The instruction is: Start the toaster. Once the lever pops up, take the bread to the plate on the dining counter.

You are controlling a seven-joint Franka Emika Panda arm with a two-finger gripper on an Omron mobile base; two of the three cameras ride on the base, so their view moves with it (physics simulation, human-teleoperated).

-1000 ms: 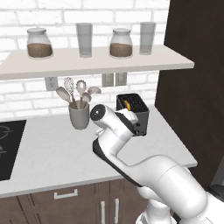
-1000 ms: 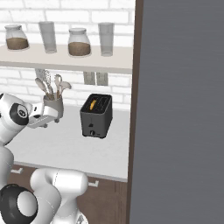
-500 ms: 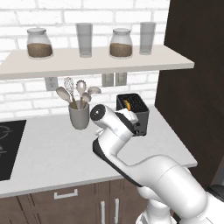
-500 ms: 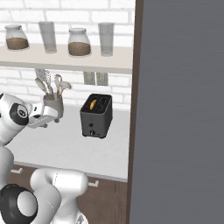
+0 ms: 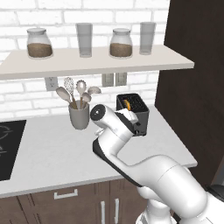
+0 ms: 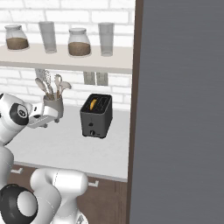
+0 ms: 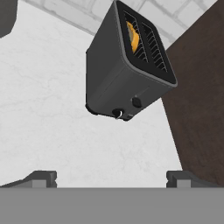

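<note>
Its claw [image 7: 111, 177] spread wide and empty above the white counter [image 7: 43, 109], the toaster [image 7: 124, 70] stands just ahead, bread [image 7: 132, 35] in one slot.

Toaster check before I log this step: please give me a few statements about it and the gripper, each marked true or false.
1. The bread sits in a slot of the toaster. True.
2. The gripper is shut on the lever. False: it is open, short of the toaster.
3. The toaster lies tipped over. False: it stands upright on the counter.
4. A utensil cup stands on the same counter. True.
</note>
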